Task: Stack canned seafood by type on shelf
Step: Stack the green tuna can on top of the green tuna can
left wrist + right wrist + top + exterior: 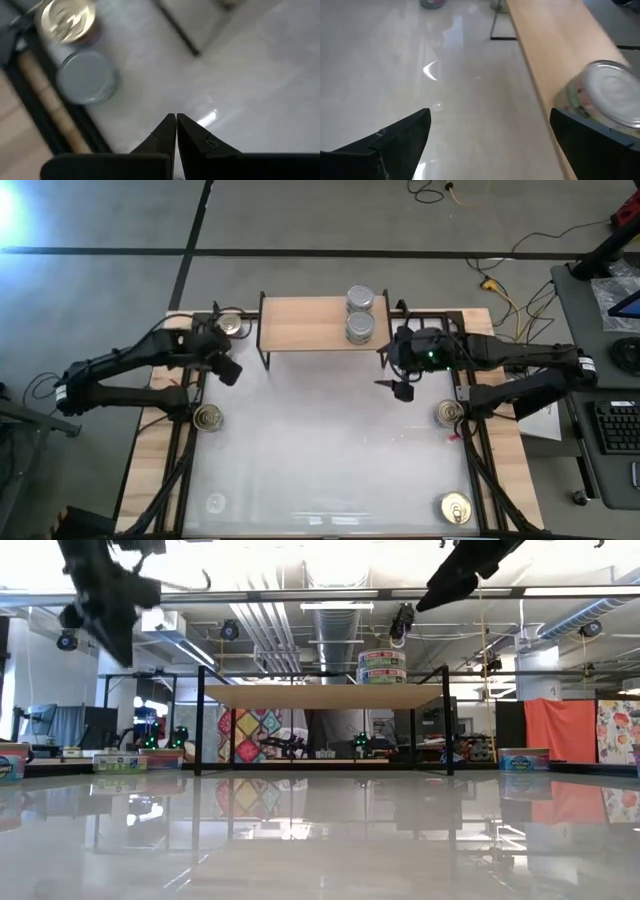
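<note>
High view, left to right: left gripper (pixel 229 370), fingers pressed together and empty, hovers near loose tins (pixel 209 417); the shelf (pixel 300 323) carries two silver-lidded tins (pixel 360 313), seemingly grouped by type; right gripper (pixel 402 388), fingers spread wide, hangs empty beside it.

The table (pixel 330 450) has a white top, smooth and so glossy that it mirrors the room, and bare pale wood along its edges. The shelf (pixel 310 325) is a board of light, matt wood on thin black metal legs. The tins are metal: two silver tins (pixel 361 313) on the shelf have plain dull grey lids, while the gold tins (pixel 455 508) on the table have shiny brass-coloured lids with pull rings. The right claw (pixel 490 140) and left claw (pixel 176 131) are dark and matt, looking like hard plastic.
</note>
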`<action>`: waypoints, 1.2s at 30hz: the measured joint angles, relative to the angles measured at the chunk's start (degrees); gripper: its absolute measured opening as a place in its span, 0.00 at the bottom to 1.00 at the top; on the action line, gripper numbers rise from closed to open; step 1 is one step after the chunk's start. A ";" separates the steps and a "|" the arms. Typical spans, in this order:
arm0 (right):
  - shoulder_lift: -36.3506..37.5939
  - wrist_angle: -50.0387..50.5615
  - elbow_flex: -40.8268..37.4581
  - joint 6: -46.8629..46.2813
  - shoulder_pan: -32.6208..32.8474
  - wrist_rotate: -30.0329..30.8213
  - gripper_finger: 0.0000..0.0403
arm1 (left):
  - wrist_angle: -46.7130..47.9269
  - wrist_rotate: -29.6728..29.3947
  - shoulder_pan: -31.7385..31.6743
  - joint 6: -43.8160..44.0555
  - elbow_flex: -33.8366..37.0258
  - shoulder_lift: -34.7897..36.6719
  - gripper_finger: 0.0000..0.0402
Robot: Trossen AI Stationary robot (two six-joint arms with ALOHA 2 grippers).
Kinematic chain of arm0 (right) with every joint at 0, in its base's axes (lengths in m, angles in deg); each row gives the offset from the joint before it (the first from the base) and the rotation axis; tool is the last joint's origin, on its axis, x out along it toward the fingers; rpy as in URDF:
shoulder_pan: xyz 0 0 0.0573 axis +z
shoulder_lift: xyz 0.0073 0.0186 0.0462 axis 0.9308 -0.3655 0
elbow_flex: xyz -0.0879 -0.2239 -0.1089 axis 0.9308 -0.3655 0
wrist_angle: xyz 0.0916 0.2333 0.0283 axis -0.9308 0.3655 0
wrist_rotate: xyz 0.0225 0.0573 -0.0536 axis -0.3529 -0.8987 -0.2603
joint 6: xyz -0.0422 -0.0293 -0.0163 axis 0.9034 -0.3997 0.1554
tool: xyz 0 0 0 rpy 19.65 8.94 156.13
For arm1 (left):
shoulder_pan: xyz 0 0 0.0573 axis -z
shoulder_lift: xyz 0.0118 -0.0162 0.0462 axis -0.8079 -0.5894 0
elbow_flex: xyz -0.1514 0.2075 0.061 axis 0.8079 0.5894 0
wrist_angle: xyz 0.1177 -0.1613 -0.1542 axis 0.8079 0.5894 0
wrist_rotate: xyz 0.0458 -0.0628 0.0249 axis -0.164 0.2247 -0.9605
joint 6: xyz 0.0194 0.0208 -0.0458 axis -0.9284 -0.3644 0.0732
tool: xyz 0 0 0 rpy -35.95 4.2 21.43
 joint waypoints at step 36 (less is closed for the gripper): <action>-3.81 0.26 -3.01 -12.66 25.40 16.30 0.99 | -18.48 -7.80 -17.80 -3.05 16.26 -9.11 0.00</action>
